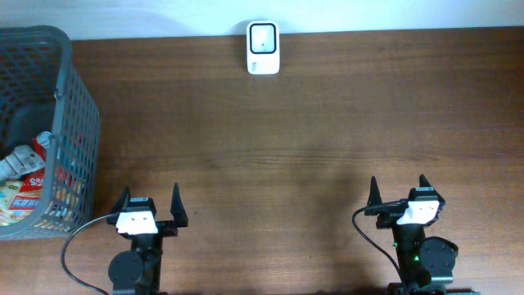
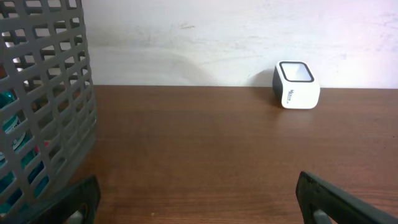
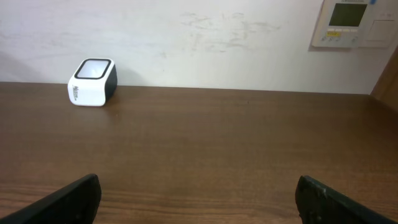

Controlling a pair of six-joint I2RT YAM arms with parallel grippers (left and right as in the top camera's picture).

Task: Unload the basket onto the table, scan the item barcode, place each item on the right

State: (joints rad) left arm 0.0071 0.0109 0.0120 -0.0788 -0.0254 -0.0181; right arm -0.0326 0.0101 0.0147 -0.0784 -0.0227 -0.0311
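Observation:
A white barcode scanner (image 1: 263,48) with a dark window stands at the table's far edge by the wall; it also shows as the scanner (image 2: 296,84) in the left wrist view and the scanner (image 3: 92,81) in the right wrist view. Packaged items (image 1: 29,176) lie inside a grey mesh basket (image 1: 78,115) at the left. My left gripper (image 1: 149,205) sits open near the front edge, just right of the basket, with nothing between its fingers. My right gripper (image 1: 399,192) is open and empty at the front right.
The basket wall (image 2: 43,106) fills the left of the left wrist view, close to my left finger. A wall thermostat panel (image 3: 350,23) hangs at the upper right of the right wrist view. Brown wooden table (image 1: 270,147) lies between grippers and scanner.

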